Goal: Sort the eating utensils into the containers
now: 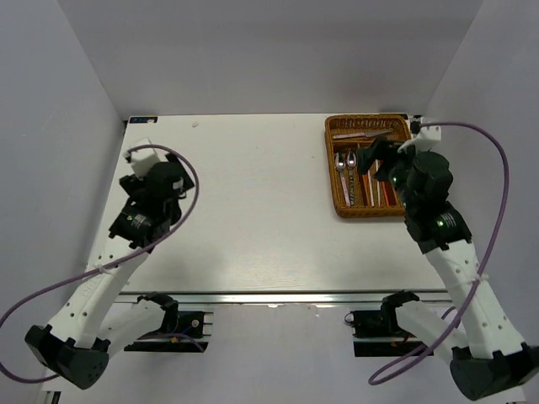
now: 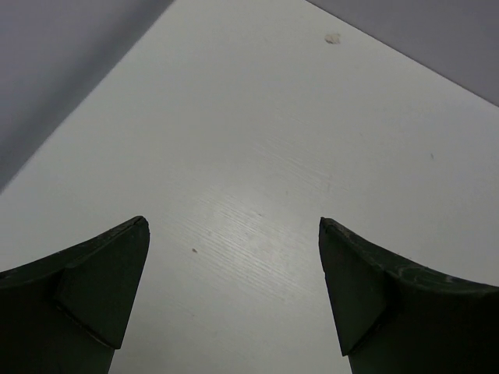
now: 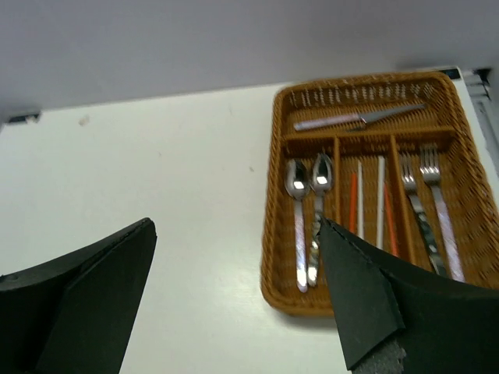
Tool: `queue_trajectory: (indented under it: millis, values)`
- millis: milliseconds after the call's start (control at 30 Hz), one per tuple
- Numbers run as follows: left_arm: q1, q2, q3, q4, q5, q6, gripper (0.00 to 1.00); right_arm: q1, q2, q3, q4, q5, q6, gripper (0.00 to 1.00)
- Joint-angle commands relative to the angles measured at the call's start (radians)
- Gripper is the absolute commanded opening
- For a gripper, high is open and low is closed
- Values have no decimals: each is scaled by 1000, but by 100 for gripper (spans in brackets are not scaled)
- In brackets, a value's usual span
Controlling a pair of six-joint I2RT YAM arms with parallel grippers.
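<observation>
The brown wicker tray (image 1: pixel 331 172) stands at the table's far right; it also shows in the right wrist view (image 3: pixel 270 234). Its crosswise slot holds a pinkish-handled knife (image 3: pixel 355 119). The long slots hold two silver spoons (image 3: pixel 306 210), white chopsticks (image 3: pixel 380 195) with red chopsticks (image 3: pixel 352 209), and two forks (image 3: pixel 425 187). My right gripper (image 1: pixel 377 160) (image 3: pixel 238 230) is open and empty above the tray's near left part; its right finger hides the near ends of the chopsticks. My left gripper (image 1: pixel 139 174) (image 2: pixel 234 226) is open and empty over bare table at the far left.
The white table (image 1: pixel 253 202) is closed in by grey walls at the left, back and right. A small speck (image 2: pixel 333 37) lies near the far left edge. Purple cables loop beside both arms.
</observation>
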Motion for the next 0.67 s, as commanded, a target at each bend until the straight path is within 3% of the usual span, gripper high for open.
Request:
queue_trajectory:
  millis: [0,100,333,633]
  values:
    - [164,-28,46,30,143,73,98,6,-81,-31,-182,18,-97,89]
    - [205,-74,8,42,111,93,98,10,-153,-27,-290,29,-94,89]
    - [206,-246,-163,116,66,119,98,20,-262,-96,-315,-9,-72,89]
    - [206,-210,-180,111,95,130,98,23,-248,-153,-262,-6,-48,89]
